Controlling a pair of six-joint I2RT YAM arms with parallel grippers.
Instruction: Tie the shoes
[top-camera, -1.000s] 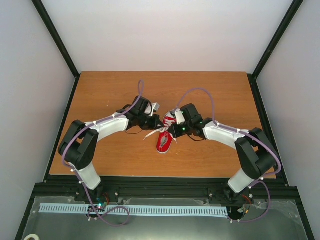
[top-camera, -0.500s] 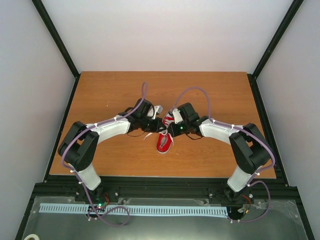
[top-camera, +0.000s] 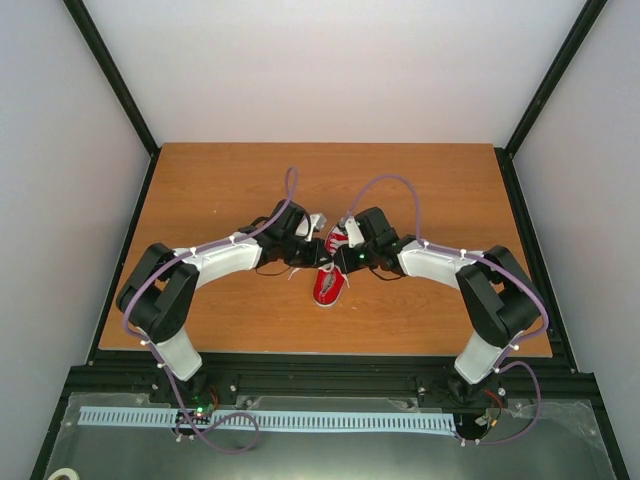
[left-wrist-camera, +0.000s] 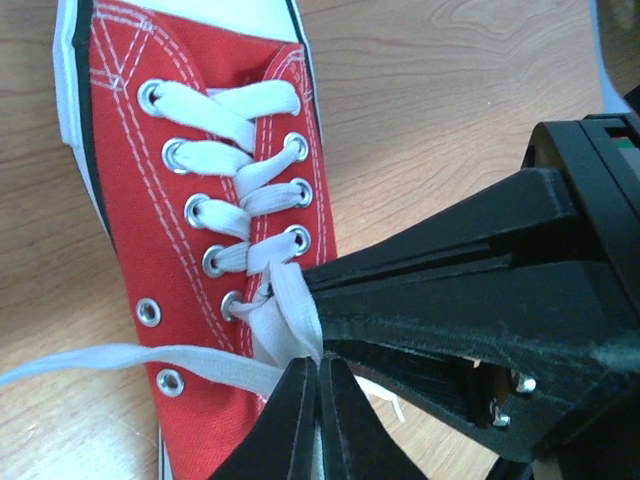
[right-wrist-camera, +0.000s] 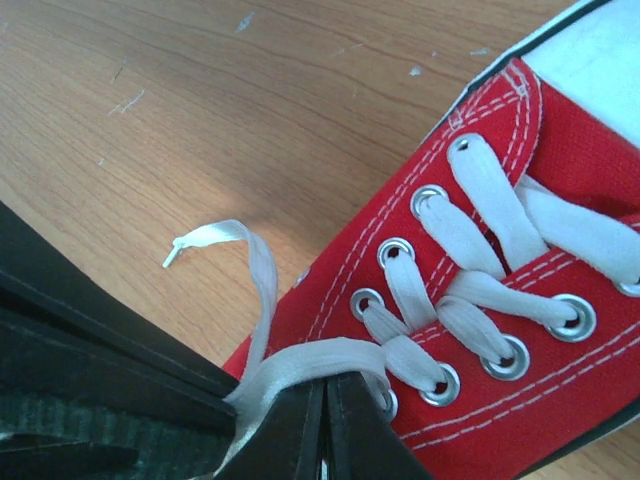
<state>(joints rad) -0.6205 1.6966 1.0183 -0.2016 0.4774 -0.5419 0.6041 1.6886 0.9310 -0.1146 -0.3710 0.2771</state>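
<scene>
The small red sneaker (top-camera: 328, 283) lies mid-table with its white toe cap toward the far edge. My left gripper (top-camera: 316, 253) and right gripper (top-camera: 340, 257) meet over its upper eyelets. In the left wrist view the left gripper (left-wrist-camera: 318, 368) is shut on a white lace (left-wrist-camera: 288, 310) coming from the upper eyelets of the shoe (left-wrist-camera: 130, 170). In the right wrist view the right gripper (right-wrist-camera: 325, 388) is shut on a white lace (right-wrist-camera: 320, 360) of the shoe (right-wrist-camera: 520, 330). That lace's loose end (right-wrist-camera: 215, 240) curls above the table.
The wooden table (top-camera: 220, 190) is walled by white panels with black posts. In the left wrist view the right gripper's black body (left-wrist-camera: 480, 300) presses close at right. Another loose lace strand (left-wrist-camera: 120, 360) trails left across the shoe's side.
Both grippers have moved only slightly over the shoe's upper eyelets. The shoe has stayed in place.
</scene>
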